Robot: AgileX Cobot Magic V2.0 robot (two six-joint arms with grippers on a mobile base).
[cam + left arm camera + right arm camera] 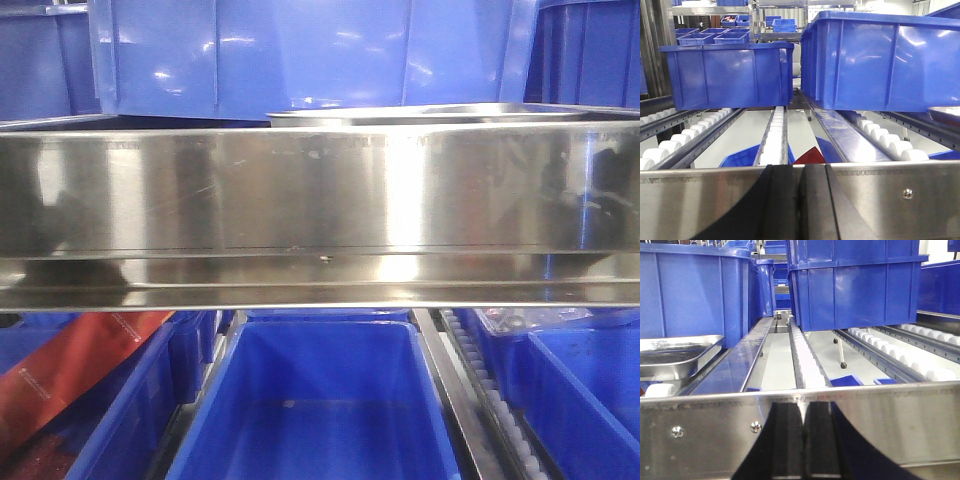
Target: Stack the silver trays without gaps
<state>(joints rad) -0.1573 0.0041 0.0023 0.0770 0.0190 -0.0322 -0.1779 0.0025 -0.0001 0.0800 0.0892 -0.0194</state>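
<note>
**Q:** One silver tray (677, 356) was in view. What were its material and position?

**A:** It was polished stainless steel: shallow, with a rounded corner and a thin flat rim. It lay on the upper rack level behind the steel bar (880, 420), to the left of the right end effector (802, 412) and close in front of a blue bin (695, 295). In the front view only its rim showed above the bar, right of centre.

**Q:** What was the state of each end effector?

**A:** The right end effector's black fingers were pressed together with nothing between them, and they sat directly in front of the bar. The left end effector (801, 170) was the same, with its pads meeting along a single seam against the bar.

**Q:** What surrounded the tray, and what obstructed it?

**A:** The bar was a long, flat, mirror-bright strip fixed with screws (755, 426). It spanned the full width of every view and hid most of the tray from the front camera. Moulded plastic bins with ribbed walls stood on the roller tracks (890, 142), which were rows of white cylindrical rollers set in grey metal rails. Below the bar, on the lower level, sat open bins (320, 400). The one at the left held a red package (70, 370).
</note>
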